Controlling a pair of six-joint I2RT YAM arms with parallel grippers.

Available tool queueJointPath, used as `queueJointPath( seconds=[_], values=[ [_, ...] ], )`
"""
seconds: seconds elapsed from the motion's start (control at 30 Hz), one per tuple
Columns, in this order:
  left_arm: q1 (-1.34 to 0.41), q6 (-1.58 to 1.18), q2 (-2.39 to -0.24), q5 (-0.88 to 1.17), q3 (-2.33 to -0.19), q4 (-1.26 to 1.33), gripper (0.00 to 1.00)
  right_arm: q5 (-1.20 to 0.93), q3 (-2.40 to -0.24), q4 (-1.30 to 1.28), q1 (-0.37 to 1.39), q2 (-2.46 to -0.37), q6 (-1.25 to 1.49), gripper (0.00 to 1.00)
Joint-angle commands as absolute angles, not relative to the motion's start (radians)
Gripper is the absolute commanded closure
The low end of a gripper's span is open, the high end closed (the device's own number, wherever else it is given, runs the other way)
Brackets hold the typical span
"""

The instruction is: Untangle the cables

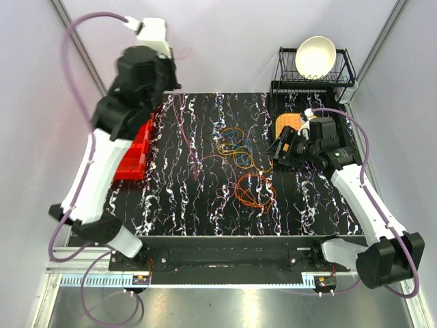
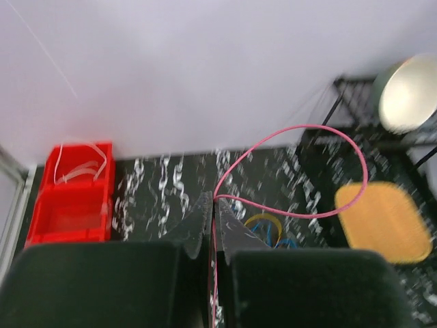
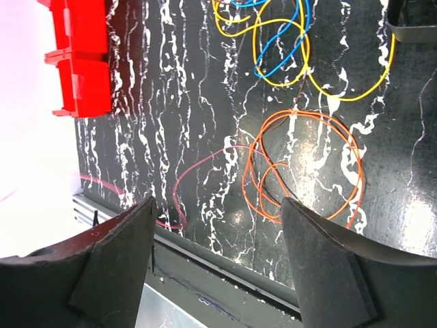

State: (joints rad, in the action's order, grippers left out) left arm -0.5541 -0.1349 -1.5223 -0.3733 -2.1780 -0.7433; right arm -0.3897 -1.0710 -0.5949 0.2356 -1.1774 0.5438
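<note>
Pinched almost together, the jaws of the left gripper [image 2: 213, 199] clamp a thin pink cable [image 2: 300, 127], which rises from between them in a smooth springy loop and curls back down. The right gripper [image 3: 217, 205] hangs low over the right side of the table [image 1: 171, 198] with its jaws spread wide and nothing between them. Nearest the arms' bases, the orange cable [image 3: 300, 114] lies in several loose round coils on the glossy black slab with its white marbling. A slack run of the pink one curves to the near edge just beside it. A little farther back, around mid-table, the yellow and blue cables [image 1: 235, 147] overlap in a small flat knot of loops, with a yellow strand sweeping out toward the orange coils. On the left edge sits a red plastic bin [image 1: 136, 154], boxy and two-celled, with pale thin strands in its far cell. The raised left arm partly covers it from above. At the far right an orange mat [image 1: 287, 123] lies flat, half hidden behind the right gripper. Beyond it a black wire rack [image 1: 341, 68] holds a cream bowl [image 1: 315, 56] tipped on edge.
</note>
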Motion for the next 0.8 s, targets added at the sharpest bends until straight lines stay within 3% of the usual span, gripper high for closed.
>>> queueJointPath(
  seconds=[0.0, 0.23, 0.4, 0.77],
  values=[
    [-0.537, -0.126, -1.554, -0.384, -2.166, -0.762, 1.00, -0.434, -1.078, -0.563, 0.238, -1.141, 0.546, 0.21],
    [-0.534, -0.156, -1.546, -0.321, -2.161, -0.765, 1.00, -0.745, -1.039, -0.362, 0.239, -1.106, 0.541, 0.17],
    [-0.534, -0.179, -1.531, -0.295, -2.138, -0.765, 1.00, -0.726, -1.028, -0.296, 0.247, -1.135, 0.523, 0.15],
    [-0.534, -0.189, -1.506, -0.250, -2.120, -0.764, 1.00, -0.660, -0.979, -0.134, 0.287, -1.413, 0.646, 0.17]
  ],
)
